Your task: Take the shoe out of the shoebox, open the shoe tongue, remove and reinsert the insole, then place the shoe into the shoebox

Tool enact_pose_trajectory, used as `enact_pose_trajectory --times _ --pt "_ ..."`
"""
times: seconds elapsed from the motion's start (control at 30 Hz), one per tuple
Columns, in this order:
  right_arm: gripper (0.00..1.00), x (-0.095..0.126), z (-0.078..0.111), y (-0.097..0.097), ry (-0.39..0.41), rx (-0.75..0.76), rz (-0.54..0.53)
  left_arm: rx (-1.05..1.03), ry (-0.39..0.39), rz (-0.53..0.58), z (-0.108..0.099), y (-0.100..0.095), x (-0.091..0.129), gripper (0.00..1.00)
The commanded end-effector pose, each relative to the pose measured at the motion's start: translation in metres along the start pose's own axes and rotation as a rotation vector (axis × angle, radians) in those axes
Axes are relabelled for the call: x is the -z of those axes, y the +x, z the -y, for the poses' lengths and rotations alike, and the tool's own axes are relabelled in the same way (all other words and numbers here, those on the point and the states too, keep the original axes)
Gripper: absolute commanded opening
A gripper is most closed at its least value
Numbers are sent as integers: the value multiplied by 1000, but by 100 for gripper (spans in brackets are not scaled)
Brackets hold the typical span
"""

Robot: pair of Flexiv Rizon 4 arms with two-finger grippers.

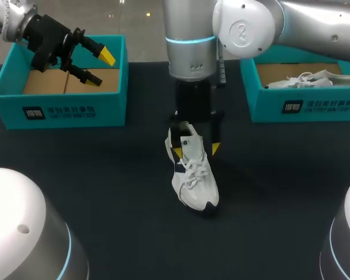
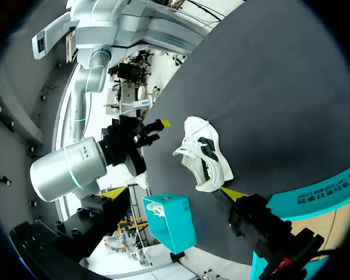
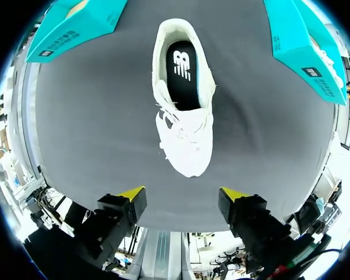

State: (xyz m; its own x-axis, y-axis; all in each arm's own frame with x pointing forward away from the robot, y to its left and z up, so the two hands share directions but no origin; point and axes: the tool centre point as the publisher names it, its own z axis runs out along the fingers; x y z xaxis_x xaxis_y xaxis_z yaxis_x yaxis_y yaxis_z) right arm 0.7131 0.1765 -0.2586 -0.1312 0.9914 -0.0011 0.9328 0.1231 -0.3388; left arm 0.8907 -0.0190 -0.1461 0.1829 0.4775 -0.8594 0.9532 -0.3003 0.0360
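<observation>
Right arm (image 1: 245, 26) hangs over the shoe's heel end, farthest from the lens. Table (image 1: 105, 175): dark. The shoe (image 1: 193, 175) stands upright mid-table, toe toward the robot. Left shoebox (image 1: 64, 111) sits well to the shoe's left, with the left gripper (image 1: 100, 68) released above it. Right shoebox (image 1: 303, 105) sits well to the shoe's right, so both box edges leave working room around the shoe. Right gripper (image 3: 182, 193) is spread and empty, apart from the shoe. Insole (image 3: 182, 76) lies seated inside the shoe.

Judgement: tongue-opening step in hand. Next move needs the fingers closed on the shoe's tongue without tipping the shoe.
</observation>
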Motion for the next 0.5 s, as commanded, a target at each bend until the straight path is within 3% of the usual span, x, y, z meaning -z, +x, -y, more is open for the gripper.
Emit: enact_pose_trajectory --times 0.03,0.23,0.5 --pt "0 -11 -2 0 -12 13 -11 -1 1 -3 0 0 0 100" --pt "0 -27 -22 5 -40 51 -9 -1 1 -3 0 0 0 100" --pt "0 -23 -28 3 -33 73 -3 -1 1 -3 0 0 0 100"
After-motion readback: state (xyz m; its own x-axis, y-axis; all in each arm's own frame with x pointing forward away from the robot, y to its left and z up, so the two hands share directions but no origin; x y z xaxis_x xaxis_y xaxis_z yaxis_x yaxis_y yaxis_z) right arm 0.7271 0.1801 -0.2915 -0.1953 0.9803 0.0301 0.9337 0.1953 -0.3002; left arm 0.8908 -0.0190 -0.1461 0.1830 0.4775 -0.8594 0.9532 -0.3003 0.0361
